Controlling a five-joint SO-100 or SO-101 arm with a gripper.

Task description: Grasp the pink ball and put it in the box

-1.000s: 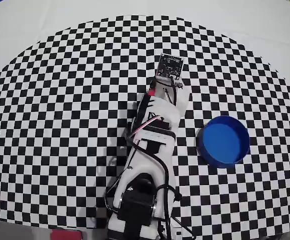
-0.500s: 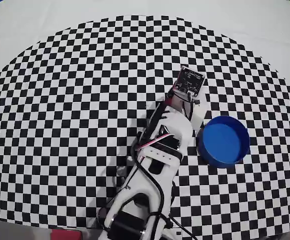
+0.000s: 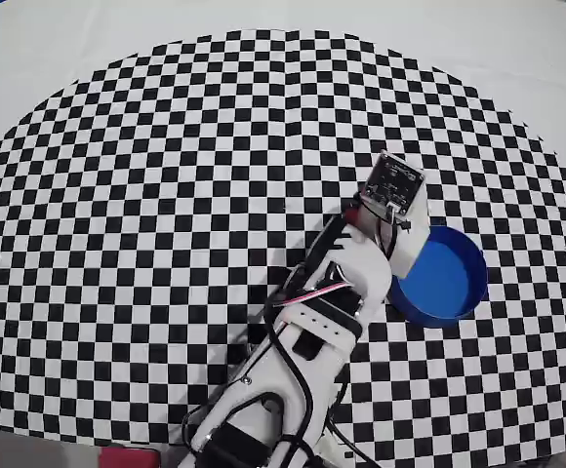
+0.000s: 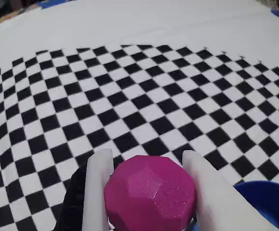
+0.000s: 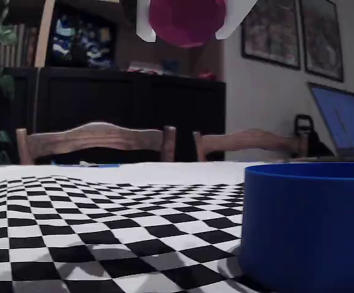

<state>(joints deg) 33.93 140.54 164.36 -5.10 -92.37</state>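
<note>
Pink ball (image 4: pixel 150 193) held in gripper (image 4: pixel 149 166) above checkered mat (image 4: pixel 130 101).

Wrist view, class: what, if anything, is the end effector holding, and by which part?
The end effector holds the pink ball, its two white fingers pressed on opposite sides of the ball, one left and one right, lifted clear above the checkered cloth.

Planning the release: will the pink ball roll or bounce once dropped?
Likely rigid: the pink ball shows flat printed-looking facets and keeps its shape between the gripper fingers. The facets may damp rolling somewhat. The box has an upright wall that should probably contain it.
</note>
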